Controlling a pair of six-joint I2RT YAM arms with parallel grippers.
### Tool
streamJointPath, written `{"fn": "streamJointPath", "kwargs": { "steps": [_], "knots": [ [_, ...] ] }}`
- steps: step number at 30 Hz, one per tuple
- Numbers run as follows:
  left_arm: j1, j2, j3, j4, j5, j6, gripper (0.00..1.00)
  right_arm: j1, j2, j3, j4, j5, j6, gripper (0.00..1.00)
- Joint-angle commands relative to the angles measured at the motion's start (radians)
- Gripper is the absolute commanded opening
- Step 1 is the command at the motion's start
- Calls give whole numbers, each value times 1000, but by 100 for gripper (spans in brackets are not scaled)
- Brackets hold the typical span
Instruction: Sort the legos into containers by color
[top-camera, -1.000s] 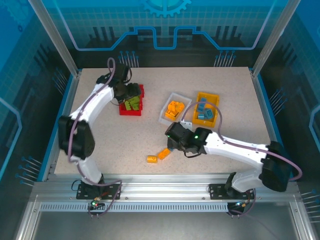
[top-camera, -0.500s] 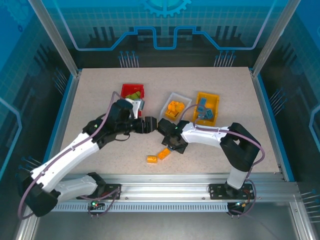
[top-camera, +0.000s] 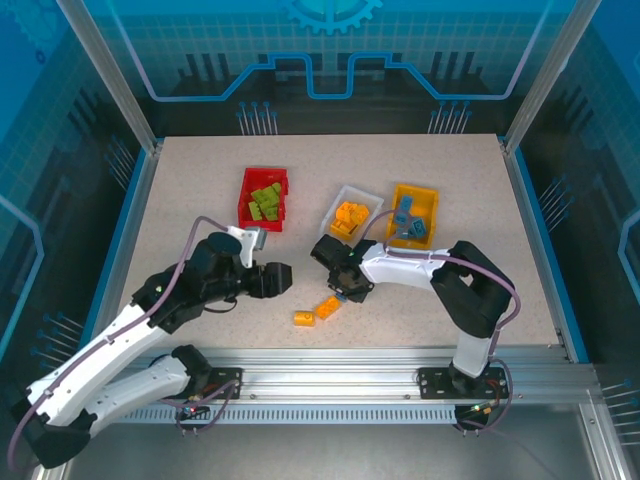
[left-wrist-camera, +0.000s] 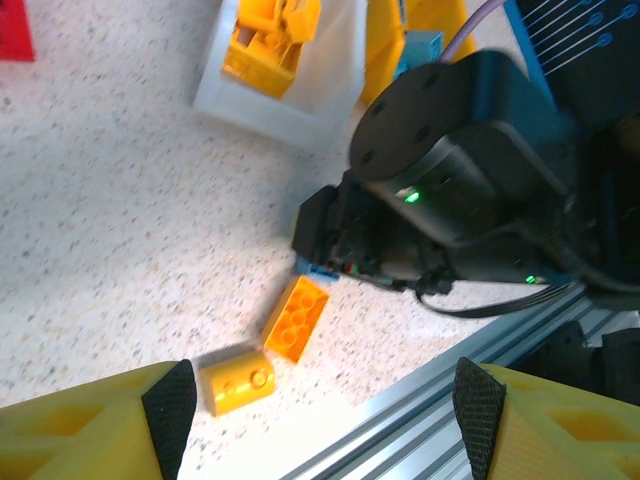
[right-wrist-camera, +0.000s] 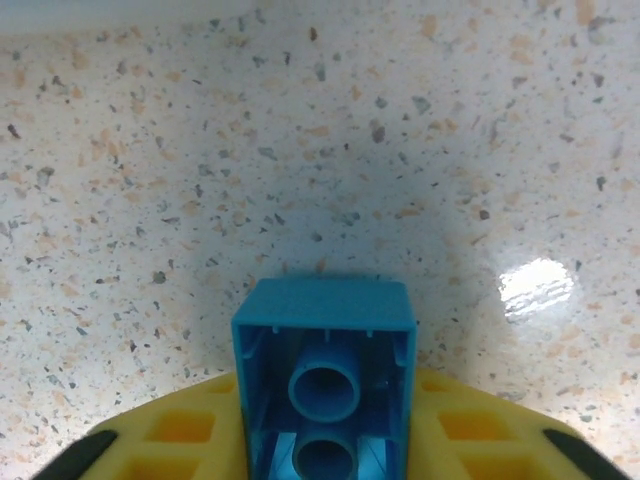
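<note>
Gripping blue brick (right-wrist-camera: 323, 340) | right pincer (right-wrist-camera: 323, 425) | underside toward camera | long axis along pincer

White arms (top-camera: 100, 350), black joints (top-camera: 212, 265), yellow pincer fingers (left-wrist-camera: 560, 430)

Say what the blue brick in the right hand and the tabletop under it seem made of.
Blue brick: apparently moulded hard plastic, smooth, slightly shiny; its hollow underside shows thin walls and round tubes.
Tabletop: probably laminate or stone-look composite; pale with dark and tan specks, glossy enough to reflect a light.
</note>
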Motion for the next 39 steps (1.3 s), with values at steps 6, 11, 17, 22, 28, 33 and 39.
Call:
{"fn": "streamJointPath", "kwargs": {
  "steps": [6, 11, 17, 22, 28, 33, 39],
  "knots": [
    [-8, 20, -33, 19, 40, -51, 73, -1, -253, 8, -211, 370, -106, 24],
    [-16, 163, -25, 167, 114, -80, 73, -201, -399, -3, -199, 397, -400, 24],
    [-128, 345, 70, 276, 85, -84, 72, -508, -346, 89, -102, 237, -699, 24],
    [-216, 466, 150, 304, 52, -76, 72, -651, -154, 262, -136, 127, -786, 25],
    [-296, 561, 224, 269, -13, -37, 73, -715, 33, 390, -158, 29, -781, 25],
    [-342, 607, 276, 185, -100, -17, 73, -732, 100, 434, -173, -19, -765, 28],
    [-365, 604, 271, 101, -203, -51, 74, -732, 88, 427, -170, -43, -754, 47]
  ]
}}
